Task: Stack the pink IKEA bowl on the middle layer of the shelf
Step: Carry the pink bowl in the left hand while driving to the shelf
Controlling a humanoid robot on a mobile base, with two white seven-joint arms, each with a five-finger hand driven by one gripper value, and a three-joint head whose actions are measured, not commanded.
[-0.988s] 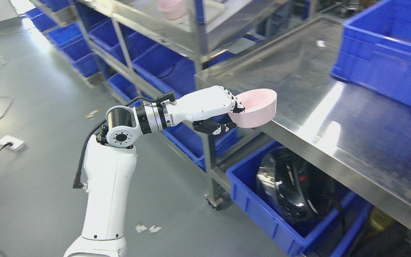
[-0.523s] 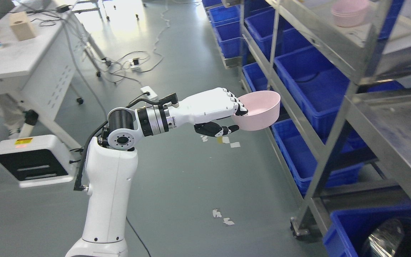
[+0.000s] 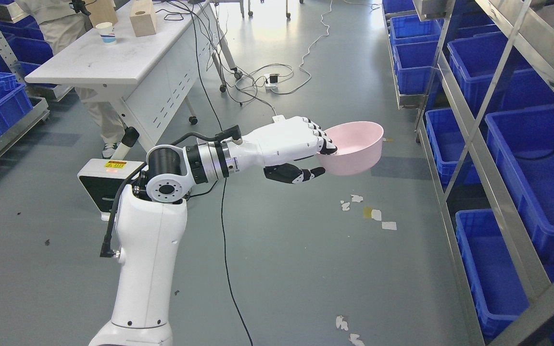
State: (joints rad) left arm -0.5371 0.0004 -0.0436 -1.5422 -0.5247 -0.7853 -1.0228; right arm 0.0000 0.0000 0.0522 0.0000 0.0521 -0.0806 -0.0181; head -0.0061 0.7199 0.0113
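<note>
My left hand (image 3: pixel 319 158) is shut on a pink bowl (image 3: pixel 356 149), fingers over its near rim and thumb under its base. The bowl is held level in the air above the grey floor, left of the steel shelf rack (image 3: pixel 474 125). The white left arm (image 3: pixel 152 240) rises from the bottom left. No stack of bowls shows on the rack in this view. The right arm is out of view.
The rack on the right holds several blue bins (image 3: pixel 536 158). A white desk (image 3: pixel 128 57) with a paper cup (image 3: pixel 107 32) and a wooden box stands at the back left, a person behind it. Cables (image 3: pixel 277 81) and paper scraps (image 3: pixel 373 214) lie on the floor.
The whole picture has swung left: the steel table and the shelf's pink bowls have left the view, and the desk and floor have come in. The hand still holds the bowl the same way.
</note>
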